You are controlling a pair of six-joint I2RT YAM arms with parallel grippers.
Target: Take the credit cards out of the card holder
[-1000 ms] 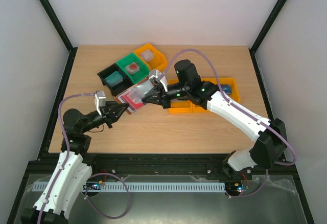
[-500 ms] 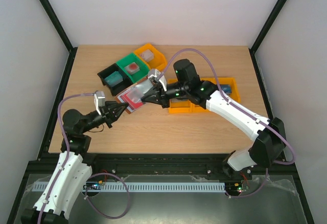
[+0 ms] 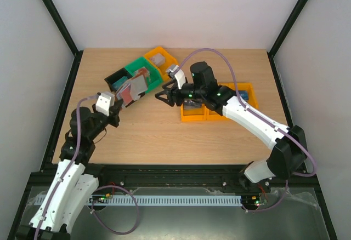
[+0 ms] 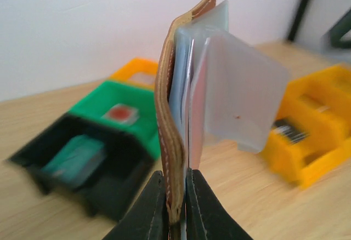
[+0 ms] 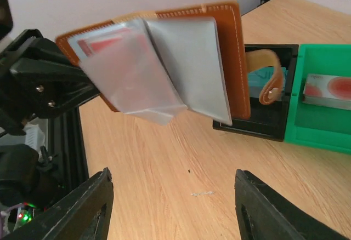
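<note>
My left gripper (image 3: 123, 101) is shut on the lower edge of the card holder (image 3: 135, 86), a brown leather wallet held upright above the table. In the left wrist view the card holder (image 4: 166, 114) stands edge-on between the jaws of the gripper (image 4: 176, 178), and its clear plastic sleeves (image 4: 241, 92) fan out to the right. In the right wrist view a red credit card (image 5: 101, 45) shows inside one sleeve of the card holder (image 5: 227, 32), and the snap tab (image 5: 270, 84) hangs at the right. My right gripper (image 3: 166, 95) is open and empty, a short way right of the wallet.
Black (image 3: 116, 79), green (image 3: 145, 68) and yellow (image 3: 164, 59) bins stand in a row behind the wallet, each holding something small. An orange divided tray (image 3: 219, 113) lies under the right arm. Bare wood lies below the open right gripper (image 5: 173, 188).
The right gripper has let go of the wallet, opened and moved towards the back. The left gripper has swung the wallet towards the bins.
</note>
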